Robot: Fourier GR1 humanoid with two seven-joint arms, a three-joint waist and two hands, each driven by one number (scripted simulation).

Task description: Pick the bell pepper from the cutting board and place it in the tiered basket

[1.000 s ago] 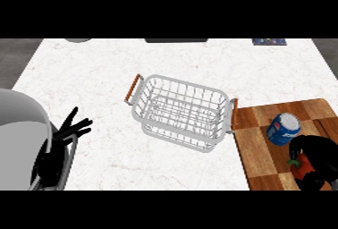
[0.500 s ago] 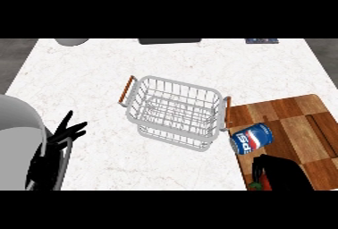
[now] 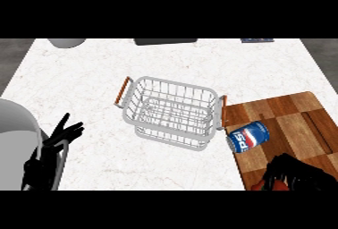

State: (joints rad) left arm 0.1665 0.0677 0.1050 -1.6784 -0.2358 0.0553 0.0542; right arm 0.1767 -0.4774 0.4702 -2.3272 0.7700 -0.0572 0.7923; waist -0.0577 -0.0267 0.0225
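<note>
The white wire tiered basket (image 3: 170, 112) with brown handles stands mid-counter. To its right lies the wooden cutting board (image 3: 290, 112). My right hand (image 3: 296, 172) is at the board's near end, low in the view, with its fingers curled round the bell pepper (image 3: 275, 183). Only a sliver of red shows under the fingers. My left hand (image 3: 58, 142) rests open at the left edge, fingers up, well away from the basket.
A blue Pepsi can (image 3: 247, 137) lies on its side at the board's left edge, between the basket and my right hand. A grey round object (image 3: 66, 42), a dark item (image 3: 165, 41) and another small item (image 3: 257, 40) sit along the counter's far edge.
The Pepsi can has gone from upright to lying on its side, nearer the basket. My right hand, curled on the pepper, has shifted down and left. The left hand stays put.
</note>
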